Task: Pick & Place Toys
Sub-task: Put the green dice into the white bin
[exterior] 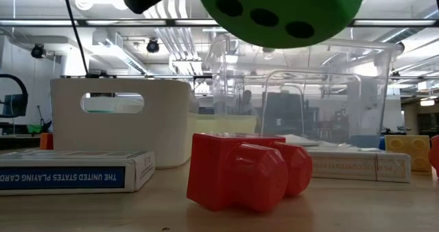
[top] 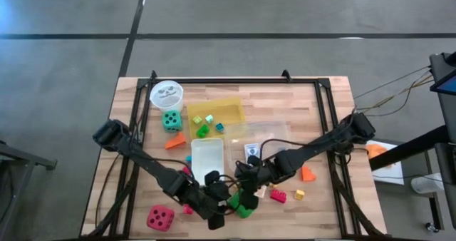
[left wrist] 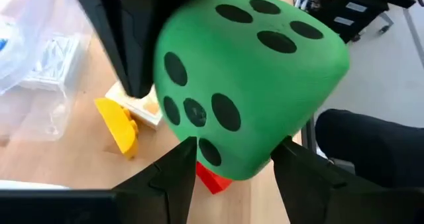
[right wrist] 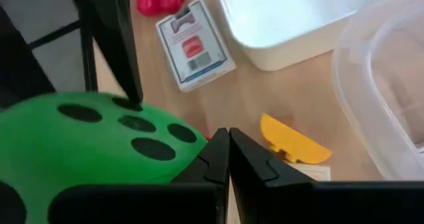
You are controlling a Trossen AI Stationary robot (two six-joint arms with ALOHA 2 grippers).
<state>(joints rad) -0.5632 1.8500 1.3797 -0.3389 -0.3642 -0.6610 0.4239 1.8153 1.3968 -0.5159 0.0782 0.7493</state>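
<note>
A wooden table [top: 285, 105] seen from above, with two dark robot arms reaching in toward its near edge. The landmark is a white rectangular bin [top: 207, 157] near the middle of the table.

Just on the near side of that bin, the left hand [left wrist: 235, 159] grips a large green die [left wrist: 248, 78] with black dots, one finger on each side of it. The low view shows the die raised above the table, over a red block [exterior: 240, 170] lying on the wood. The right hand [right wrist: 228, 151] is beside the die, its two fingers pressed together and holding nothing.

Other toys lie around the bin. A teal die [top: 171, 120] sits beyond its far left corner, near a white round cup [top: 167, 94]. A yellow tray [top: 232, 108] lies just beyond the bin and holds a few small green and blue blocks. An orange wedge block [top: 175, 141] lies to the bin's left. A red die [top: 160, 217] sits well to the near left, close to the table edge. A clear plastic box [top: 267, 132] stands just right of the bin. A card pack [right wrist: 195, 46] lies next to the bin, and a yellow curved block [right wrist: 291, 140] lies close to the clear box. Right of the hands are an orange block [top: 308, 173], a small red block [top: 278, 195] and a small yellow block [top: 299, 195].
</note>
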